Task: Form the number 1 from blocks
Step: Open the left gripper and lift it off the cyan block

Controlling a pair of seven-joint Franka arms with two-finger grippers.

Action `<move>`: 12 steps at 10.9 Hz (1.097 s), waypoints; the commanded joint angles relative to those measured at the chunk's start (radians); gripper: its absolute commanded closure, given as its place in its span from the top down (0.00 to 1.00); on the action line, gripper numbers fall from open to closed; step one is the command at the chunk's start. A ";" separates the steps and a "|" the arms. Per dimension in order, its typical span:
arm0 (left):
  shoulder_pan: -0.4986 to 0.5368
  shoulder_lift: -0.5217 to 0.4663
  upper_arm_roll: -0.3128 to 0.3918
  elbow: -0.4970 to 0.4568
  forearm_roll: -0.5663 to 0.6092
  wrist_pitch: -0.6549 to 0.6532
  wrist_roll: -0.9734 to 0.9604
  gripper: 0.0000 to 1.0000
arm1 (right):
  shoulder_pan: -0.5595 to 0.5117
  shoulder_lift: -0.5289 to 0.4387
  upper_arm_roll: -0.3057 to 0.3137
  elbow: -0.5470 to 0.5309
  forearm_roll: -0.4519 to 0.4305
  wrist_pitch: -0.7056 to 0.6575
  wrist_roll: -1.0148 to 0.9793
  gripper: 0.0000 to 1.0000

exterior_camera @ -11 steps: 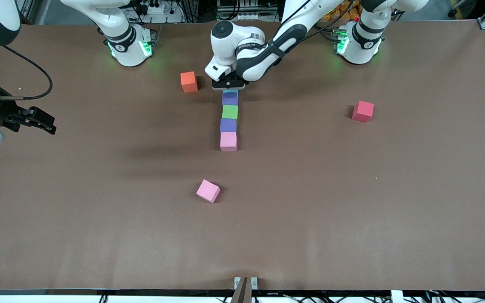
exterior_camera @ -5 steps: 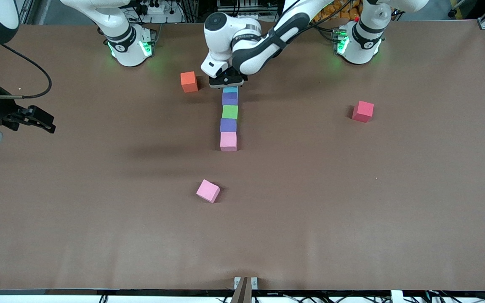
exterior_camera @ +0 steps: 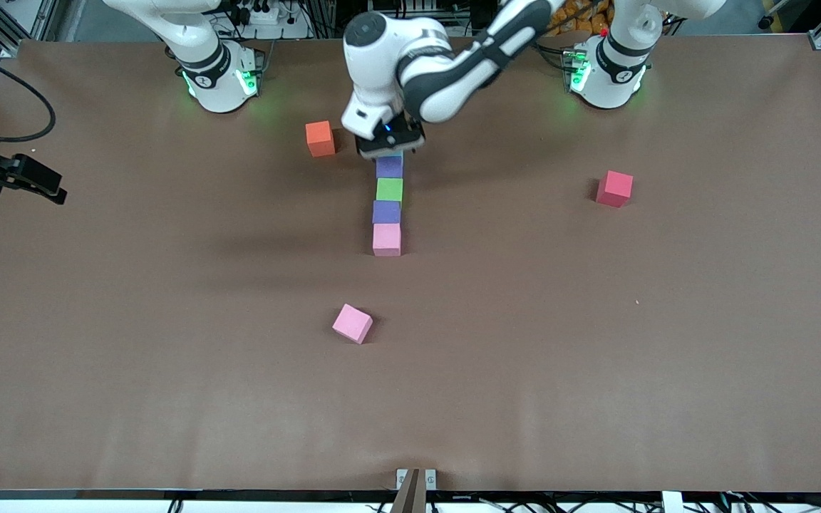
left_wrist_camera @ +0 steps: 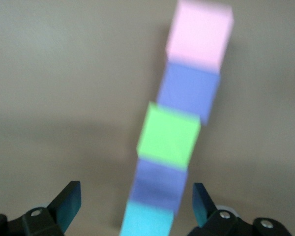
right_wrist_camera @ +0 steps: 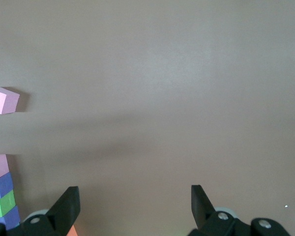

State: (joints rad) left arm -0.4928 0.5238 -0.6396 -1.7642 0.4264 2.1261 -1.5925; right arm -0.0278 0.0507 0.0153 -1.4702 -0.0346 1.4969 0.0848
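Note:
The blocks lie in one straight column near the table's middle: cyan [left_wrist_camera: 147, 223], purple [exterior_camera: 389, 167], green [exterior_camera: 389, 189], purple [exterior_camera: 386, 211], pink [exterior_camera: 386, 239]. The cyan block is the farthest from the front camera, and the left hand hides it in the front view. My left gripper [exterior_camera: 389, 146] hangs open over the cyan block. In the left wrist view its fingers [left_wrist_camera: 69, 204] stand wide on either side of that block, clear of it. A second pink cube [exterior_camera: 352, 323] lies loose, nearer the front camera. My right gripper [exterior_camera: 50, 191] waits open and holds nothing, up over the right arm's end of the table.
An orange cube [exterior_camera: 320, 138] sits beside the column's cyan end, toward the right arm's end of the table. A red cube [exterior_camera: 614, 188] lies toward the left arm's end. The two arm bases stand along the table's back edge.
The left hand has lifted and turned a little above the cyan end of the column, now covering that block in the front view. The right gripper has drawn back toward the table's end.

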 commanded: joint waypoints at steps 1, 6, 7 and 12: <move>0.164 -0.007 -0.009 0.072 -0.029 -0.084 0.116 1.00 | -0.026 0.011 0.015 0.028 -0.001 -0.021 -0.030 1.00; 0.439 -0.016 -0.012 0.254 -0.074 -0.279 0.392 1.00 | -0.024 0.009 0.015 0.028 0.002 -0.021 -0.028 1.00; 0.491 -0.024 -0.014 0.273 -0.074 -0.310 0.438 1.00 | -0.024 0.009 0.015 0.028 0.002 -0.021 -0.027 1.00; 0.690 -0.085 -0.015 0.273 -0.101 -0.314 0.690 1.00 | -0.026 0.011 0.015 0.028 0.002 -0.023 -0.027 1.00</move>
State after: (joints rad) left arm 0.1681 0.4830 -0.6435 -1.4811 0.3594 1.8317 -0.9637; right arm -0.0360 0.0537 0.0175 -1.4635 -0.0340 1.4921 0.0694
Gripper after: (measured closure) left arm 0.000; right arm 0.000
